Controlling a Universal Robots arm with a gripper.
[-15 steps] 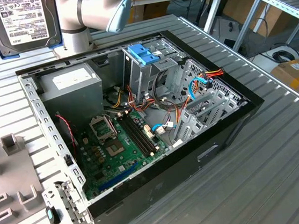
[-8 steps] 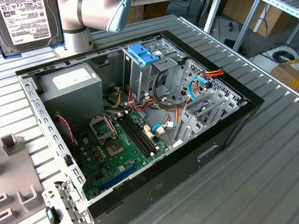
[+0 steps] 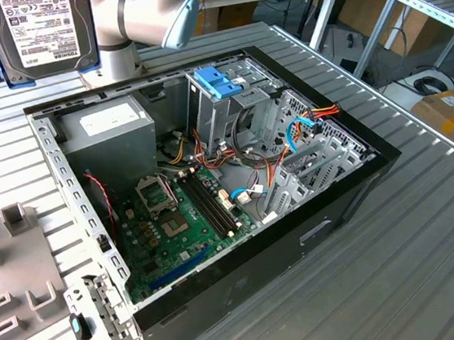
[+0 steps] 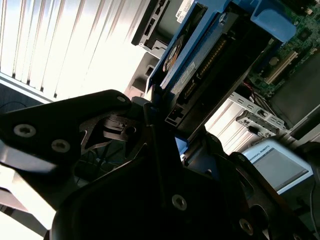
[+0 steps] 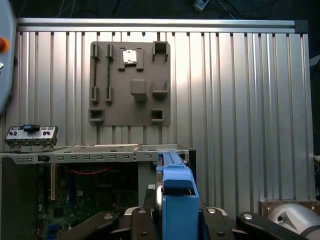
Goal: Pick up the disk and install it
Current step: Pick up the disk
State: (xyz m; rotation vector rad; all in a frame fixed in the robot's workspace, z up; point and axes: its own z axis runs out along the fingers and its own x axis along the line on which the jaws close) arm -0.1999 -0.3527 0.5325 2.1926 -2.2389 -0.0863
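In the exterior view the disk (image 3: 37,31) hangs upright over the far part of the ribbed worktop (image 3: 432,245), toward the exterior view's left, with its labelled face to the camera. Its top is cut off by the frame edge, and only a strip of blue rail shows along one side. It is well clear of the open computer case (image 3: 352,188) and sits up behind the grey power supply (image 3: 111,126). The arm (image 3: 144,15) rises just beside it.

In the first wrist view the tool (image 5: 177,222) pinches the disk edge-on, with black fingers (image 5: 137,225) against either side of the blue carrier. Exactly where the pads meet it is hard to make out. In the second wrist view the dark tool body hides the disk's near end. Beyond it, a grey fixture plate (image 5: 130,82) lies on the worktop.
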